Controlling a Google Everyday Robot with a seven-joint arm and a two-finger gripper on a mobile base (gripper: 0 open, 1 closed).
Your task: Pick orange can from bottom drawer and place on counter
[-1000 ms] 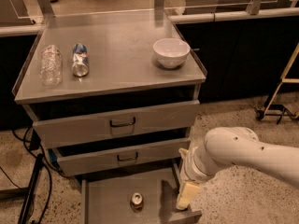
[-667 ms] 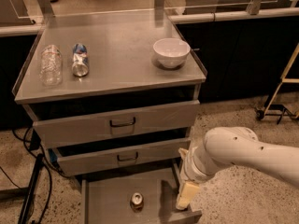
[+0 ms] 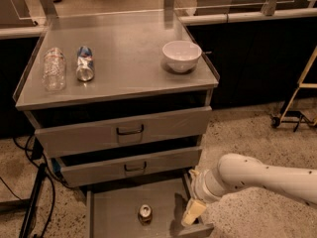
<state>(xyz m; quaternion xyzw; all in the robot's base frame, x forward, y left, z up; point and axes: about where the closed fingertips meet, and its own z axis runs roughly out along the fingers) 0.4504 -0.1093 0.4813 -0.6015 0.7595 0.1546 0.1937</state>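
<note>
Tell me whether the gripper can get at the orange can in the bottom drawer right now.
Probably yes: the bottom drawer is open, the orange can stands uncovered on its floor, and the gripper hangs beside it with nothing between.

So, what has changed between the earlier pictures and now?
Only the gripper has visibly moved. The gripper has come down, low over the right side of the open bottom drawer, to the right of the orange can and apart from it. The can stands on the drawer floor as before. The bottle, the blue can and the bowl are unmoved on the counter.
</note>
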